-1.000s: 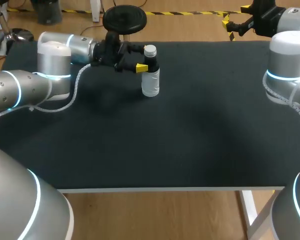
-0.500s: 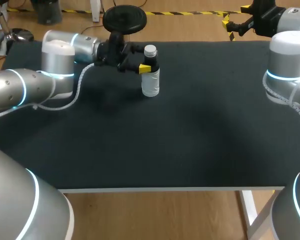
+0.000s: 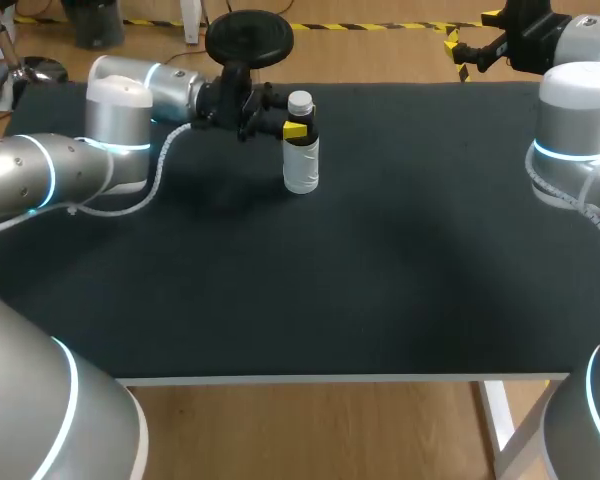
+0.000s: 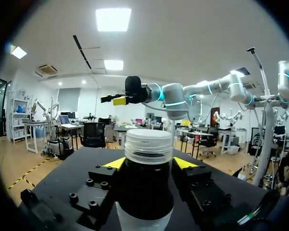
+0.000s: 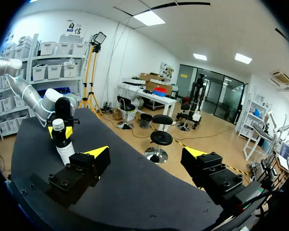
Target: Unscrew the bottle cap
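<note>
A single bottle point(image 3: 301, 160) stands upright on the dark desk point(image 3: 380, 290), at about 12 o'clock from the desk's middle and near its far edge. Its lower body is white and its upper part dark. A white ribbed cap point(image 3: 300, 101) sits on top. What the bottle holds cannot be seen through its walls.

The left arm point(image 3: 120, 100) comes in from the desk's 10 o'clock corner and lies nearly level above the surface, its wrist pointing toward 3 o'clock. The left tool point(image 4: 149, 162) meets the bottle from the bottle's 9 o'clock side. In the left wrist view the dark shoulder fills the gap between the two fingers point(image 4: 185, 163), and both finger blocks are closing on it from opposite sides just under the cap, so this tool is not yet clenched on the bottle. The cap itself stands above the yellow tips, apart from them. In the head view one yellow tip shows at the front of the dark neck; the other is hidden behind it.

The right arm point(image 3: 575, 100) rises at the desk's 3 o'clock side and bends back toward 1 o'clock. The right tool point(image 3: 472, 42) hangs past the far edge at about 1 o'clock, well apart from the bottle. Its fingers are spread wide, released, with nothing between them.
</note>
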